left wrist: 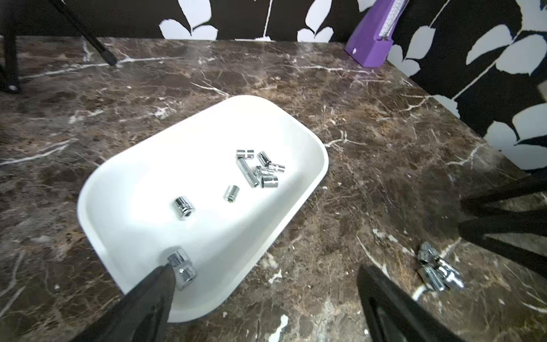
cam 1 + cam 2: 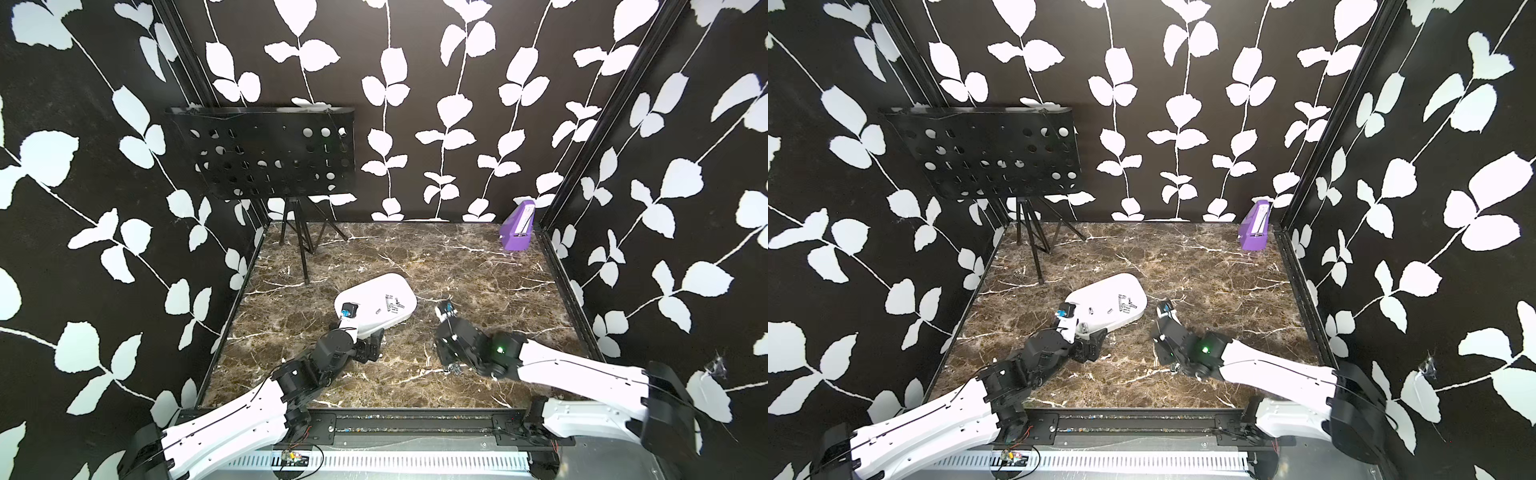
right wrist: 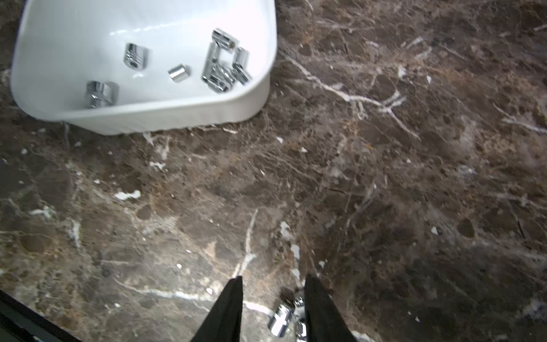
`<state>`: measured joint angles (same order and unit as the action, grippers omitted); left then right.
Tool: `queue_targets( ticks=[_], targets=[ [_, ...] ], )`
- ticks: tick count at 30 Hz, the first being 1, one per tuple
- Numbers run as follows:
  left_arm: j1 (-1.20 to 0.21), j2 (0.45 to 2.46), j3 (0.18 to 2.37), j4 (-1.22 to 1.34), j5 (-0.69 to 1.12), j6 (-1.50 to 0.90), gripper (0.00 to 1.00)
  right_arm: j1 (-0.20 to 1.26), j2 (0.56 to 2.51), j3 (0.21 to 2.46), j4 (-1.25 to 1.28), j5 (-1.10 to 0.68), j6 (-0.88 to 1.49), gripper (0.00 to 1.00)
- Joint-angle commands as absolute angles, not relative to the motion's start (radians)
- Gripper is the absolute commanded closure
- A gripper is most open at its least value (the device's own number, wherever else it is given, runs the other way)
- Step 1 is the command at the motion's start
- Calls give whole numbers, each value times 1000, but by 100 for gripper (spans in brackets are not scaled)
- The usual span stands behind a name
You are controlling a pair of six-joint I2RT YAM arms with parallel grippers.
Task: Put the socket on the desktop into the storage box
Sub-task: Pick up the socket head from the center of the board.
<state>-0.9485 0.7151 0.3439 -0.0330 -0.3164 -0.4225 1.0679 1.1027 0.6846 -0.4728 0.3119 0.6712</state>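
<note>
L gripper hangs spread wide over storage box, nothing held. R gripper jaws part-open, above a few sockets on desktop near box. Lined up to pinch, I reckon.

Black walls with white leaves all round, brown marble top below, perforated black stand upper left, purple box far right.
</note>
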Motion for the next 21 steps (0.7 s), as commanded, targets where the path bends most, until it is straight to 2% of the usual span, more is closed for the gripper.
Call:
queue_targets(
  ticks=[1, 8, 21],
  targets=[
    [-954, 759, 365, 18, -238, -405, 4, 1081, 994, 586, -534, 372, 746, 65],
    [-954, 873, 405, 26, -184, -404, 5, 1082, 852, 456, -582, 358, 770, 69],
    [-954, 956, 434, 26, -147, -406, 5, 1082, 969, 415, -457, 275, 742, 73]
  ],
)
